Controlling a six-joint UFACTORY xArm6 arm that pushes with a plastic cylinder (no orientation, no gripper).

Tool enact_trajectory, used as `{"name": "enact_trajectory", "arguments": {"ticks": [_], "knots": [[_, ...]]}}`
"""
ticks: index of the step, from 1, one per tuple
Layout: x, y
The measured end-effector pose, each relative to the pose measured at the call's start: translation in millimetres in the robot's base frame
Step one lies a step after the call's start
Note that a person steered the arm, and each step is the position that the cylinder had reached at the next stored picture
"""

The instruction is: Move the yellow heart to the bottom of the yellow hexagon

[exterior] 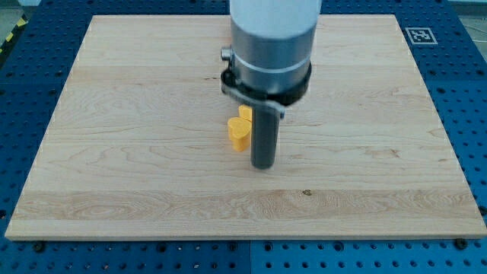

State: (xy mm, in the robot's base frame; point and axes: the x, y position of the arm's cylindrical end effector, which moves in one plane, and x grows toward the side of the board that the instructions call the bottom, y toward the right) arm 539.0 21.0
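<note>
A yellow heart (238, 134) lies near the middle of the wooden board (114, 152). Just above it, toward the view's top, a second yellow block (245, 113), probably the yellow hexagon, shows only a corner; the rod and the arm's grey body hide most of it. The two yellow blocks look touching or nearly so. My tip (262, 165) rests on the board just right of the heart and slightly below it, very close to the heart's right side; I cannot tell if it touches.
The arm's grey cylinder (272, 38) covers the board's upper middle. The board lies on a blue perforated table (23, 91). A black-and-white marker tag (420, 35) sits beyond the board's top right corner.
</note>
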Motion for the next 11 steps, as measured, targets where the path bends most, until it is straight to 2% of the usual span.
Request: {"name": "enact_trajectory", "arguments": {"ticks": [1, 2, 4, 8, 9, 11], "knots": [[8.5, -36.9], [-23.0, -81.0], [-73.7, -93.0], [-62.6, -31.0], [-42.8, -30.0], [-29.0, -34.0]]}}
